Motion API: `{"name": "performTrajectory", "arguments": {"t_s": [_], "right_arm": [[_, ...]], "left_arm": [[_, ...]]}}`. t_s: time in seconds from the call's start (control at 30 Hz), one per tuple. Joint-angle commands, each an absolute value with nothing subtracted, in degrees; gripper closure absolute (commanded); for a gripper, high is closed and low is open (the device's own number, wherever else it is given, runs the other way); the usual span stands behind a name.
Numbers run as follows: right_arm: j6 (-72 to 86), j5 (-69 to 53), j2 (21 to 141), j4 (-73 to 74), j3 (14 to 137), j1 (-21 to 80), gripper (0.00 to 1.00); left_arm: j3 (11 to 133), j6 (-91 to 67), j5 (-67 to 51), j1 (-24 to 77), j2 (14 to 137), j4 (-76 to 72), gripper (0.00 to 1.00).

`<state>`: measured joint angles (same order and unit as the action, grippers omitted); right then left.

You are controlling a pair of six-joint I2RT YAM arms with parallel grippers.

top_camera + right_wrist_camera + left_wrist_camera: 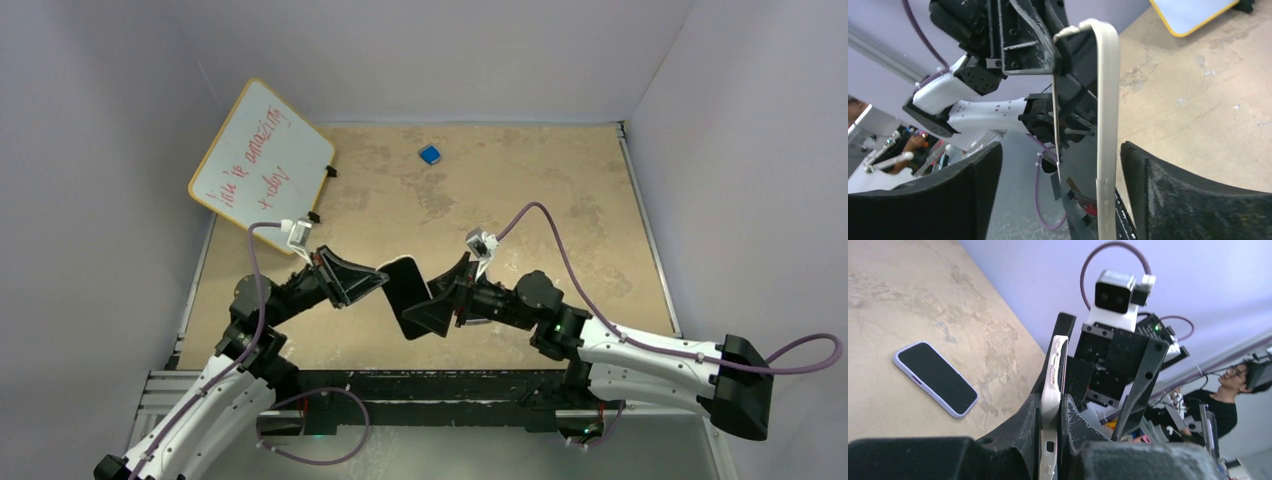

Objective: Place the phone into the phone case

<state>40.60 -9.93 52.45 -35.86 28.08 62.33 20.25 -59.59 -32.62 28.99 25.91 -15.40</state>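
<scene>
The left tool (1050, 402) is clenching the phone case (1055, 360) on edge above the surface (898, 290), seemingly so the released right tool (1060, 150) straddling it can take hold.

The tan, mottled table (560, 200) carries three items. A phone (935, 378) lies flat, screen up. A yellow-framed whiteboard (262, 165) with red writing occupies the far-left corner. A small blue object (430, 154) lies near the far edge.

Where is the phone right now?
In the left wrist view, the phone lies flat, screen up, on the table at the picture's left, apart from the case pinched in the left hand.
</scene>
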Motion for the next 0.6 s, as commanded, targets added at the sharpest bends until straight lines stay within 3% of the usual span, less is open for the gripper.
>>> {"name": "performTrajectory", "arguments": {"t_s": [0.0, 0.1, 0.27, 0.57], "right_arm": [[44.45, -4.49, 49.74, -37.54, 25.81, 62.58, 0.07], [49.22, -0.56, 48.94, -40.81, 22.98, 62.58, 0.01], [58.38, 5.85, 50.89, -54.36, 16.57, 62.58, 0.02], [66.78, 10.05, 62.19, -64.88, 21.72, 62.58, 0.26]], "left_arm": [[21.42, -62.78, -24.81, 28.83, 24.35, -21.34, 1.0], [20.88, -64.07, -20.75, 28.83, 22.9, -22.13, 1.0], [19.47, -65.82, -11.38, 28.83, 18.22, -22.26, 1.0], [12.29, -72.84, -1.72, 28.83, 11.29, -25.44, 1.0]]}}
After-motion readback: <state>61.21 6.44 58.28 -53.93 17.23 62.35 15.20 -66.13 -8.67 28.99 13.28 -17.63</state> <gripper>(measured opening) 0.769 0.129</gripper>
